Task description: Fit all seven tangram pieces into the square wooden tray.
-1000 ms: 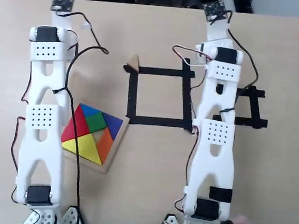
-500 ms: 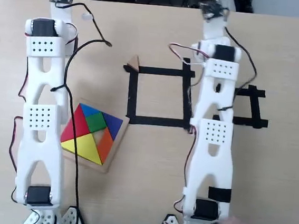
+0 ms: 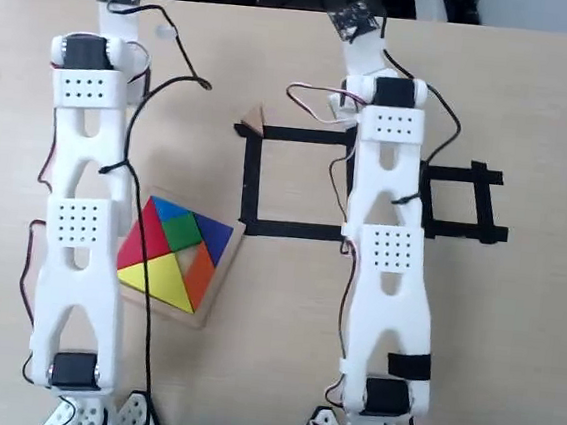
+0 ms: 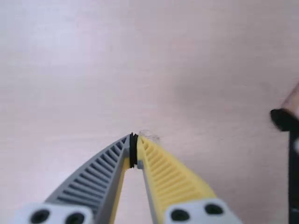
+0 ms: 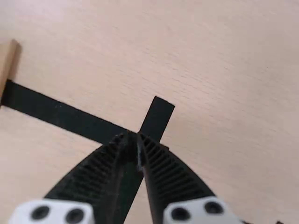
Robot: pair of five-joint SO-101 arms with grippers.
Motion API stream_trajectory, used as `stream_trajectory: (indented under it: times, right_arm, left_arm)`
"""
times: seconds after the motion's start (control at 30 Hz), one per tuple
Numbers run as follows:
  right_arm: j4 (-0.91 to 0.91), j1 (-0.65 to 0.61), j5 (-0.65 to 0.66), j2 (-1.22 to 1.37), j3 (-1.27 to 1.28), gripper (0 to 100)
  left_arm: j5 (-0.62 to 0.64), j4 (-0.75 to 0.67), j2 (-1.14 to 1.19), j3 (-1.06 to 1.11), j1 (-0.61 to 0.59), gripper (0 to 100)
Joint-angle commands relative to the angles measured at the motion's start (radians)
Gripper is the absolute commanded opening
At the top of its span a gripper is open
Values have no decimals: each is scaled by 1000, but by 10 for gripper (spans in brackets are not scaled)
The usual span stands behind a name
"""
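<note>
- High view: the table point(image 3: 514, 325) is seen from above, with both arms stretched along it, side by side and away from their bases.
- Left arm point(image 3: 81, 223): it is laid out over the table's left part, and its middle covers one edge of the tray.
- Right arm point(image 3: 390, 253): it is laid along the right-hand strip of the large tape square point(image 3: 251, 179), with the small tape square point(image 3: 485, 204) just beside it on the other side.
- Tray point(image 3: 218, 287): it is set cornerwise on the table between the arms, close against the left arm. One corner lies just beside the near left corner of the large tape square.
- Pieces point(image 3: 162, 276): red, blue, green, yellow and orange shapes are packed flat inside the tray. A pale patch is seen near the middle, and whether it is a piece or bare wood cannot be told.
- Tan wedge point(image 3: 256, 120): it is placed at the far left corner of the large tape square, touching the tape and well apart from the tray.
- Left gripper point(image 4: 133, 149): the grey and yellow fingers are brought together at the tips, with nothing held, above bare table.
- Right gripper point(image 5: 135, 140): the black fingers are pressed tip to tip, with nothing held, above a point where two tape strips cross.
</note>
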Motion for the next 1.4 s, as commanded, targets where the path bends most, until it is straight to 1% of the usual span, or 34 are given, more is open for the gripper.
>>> stream_trajectory:
  times: [0.0, 0.07, 0.2, 0.33, 0.43, 0.6, 0.63, 0.67, 0.77, 0.83, 0.9, 0.97, 1.03, 1.1, 1.17, 1.2, 1.37]
  right_arm:
    - [178, 21, 2, -159, -50, 11]
    - [216, 61, -20, -170, -50, 11]
    - [218, 143, -130, -157, -48, 11]
    - [226, 152, -150, -140, -48, 11]
    - [226, 152, -150, -125, -48, 11]
    - [226, 167, -150, -105, -50, 11]
    - [226, 173, -150, -105, -50, 11]
    - [226, 184, -150, -108, -50, 11]
    - [219, 233, -150, -120, -51, 11]
    - [218, 270, -152, -130, -50, 11]
    - [218, 292, -153, -133, -50, 11]
    - [221, 296, -150, -130, -47, 11]
    - [224, 296, -150, -124, -45, 11]
    - [222, 296, -150, -113, -48, 11]
    - [218, 292, -150, -102, -48, 11]
    - [216, 292, -150, -97, -48, 11]
    - [207, 288, -152, -97, -48, 11]
  left_arm:
    - [-5, -183, 20, -10, 120, 30]
    - [-3, -184, 60, -28, 154, 30]
    - [6, -77, 69, -53, 200, 29]
    - [101, 55, -41, -51, 275, 29]
    - [118, 44, -92, -50, 338, 29]
    - [137, 15, -51, -50, 430, 29]
    - [161, -3, -46, -51, 450, 29]
    - [186, -51, -35, -51, 466, 29]
    - [226, -262, -17, -47, 483, 28]
    - [222, -377, 20, -39, 501, 28]
    - [219, -411, 55, -38, 545, 28]
    - [201, -414, 91, -10, 582, 28]
    - [127, -423, 130, -1, 588, 28]
    - [64, -454, 169, -41, 567, 28]
    - [46, -434, 181, -50, 552, 28]
    - [43, -400, 176, -50, 552, 28]
    - [44, -98, 21, -50, 590, 28]
